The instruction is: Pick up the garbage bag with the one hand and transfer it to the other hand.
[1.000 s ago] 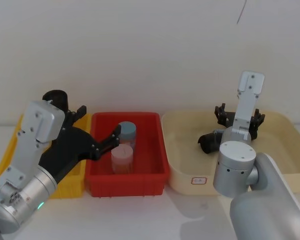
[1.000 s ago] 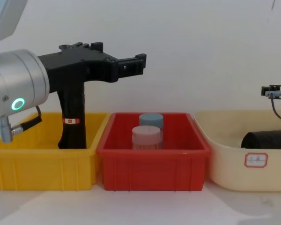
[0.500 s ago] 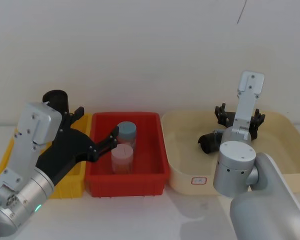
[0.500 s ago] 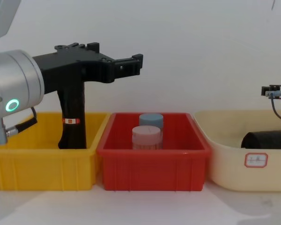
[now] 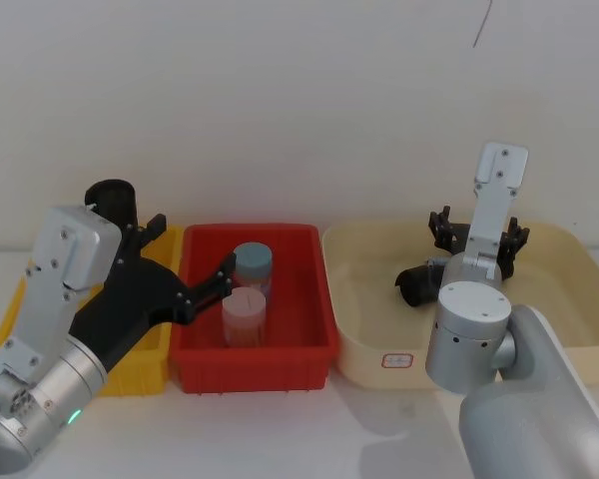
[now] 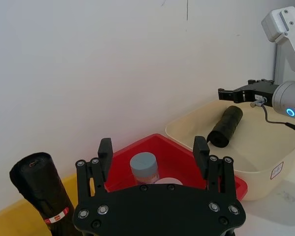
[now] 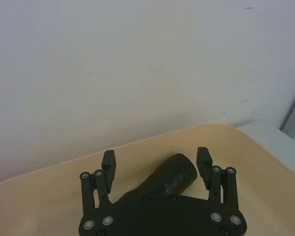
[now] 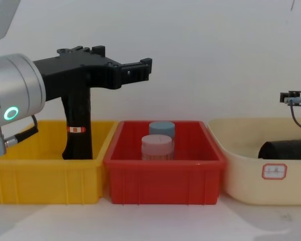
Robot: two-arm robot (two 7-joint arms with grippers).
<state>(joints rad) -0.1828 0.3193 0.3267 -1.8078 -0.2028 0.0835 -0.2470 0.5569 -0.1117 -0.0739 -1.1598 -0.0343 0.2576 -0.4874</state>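
Black screw-studded left gripper [image 6: 153, 145] and right gripper [image 7: 155, 157] on silver-grey wrists [image 8: 17, 93] ringed green, seemingly blue

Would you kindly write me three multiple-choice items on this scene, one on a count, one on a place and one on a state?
1. How many jars stand in the red bin? A one; B two; C three.
2. Where does the garbage bag lie? A in the red bin; B in the beige bin; C on the tabletop.
3. The right hand is: A open; B shut on the garbage bag; C shut on a jar.

Answers:
1 B: a blue-lidded and a pink-lidded jar stand there.
2 B: it lies on its side on the beige floor.
3 A: its fingers stand apart above the bag, gripping nothing. The left hand hangs open, high over the red bin's left side.
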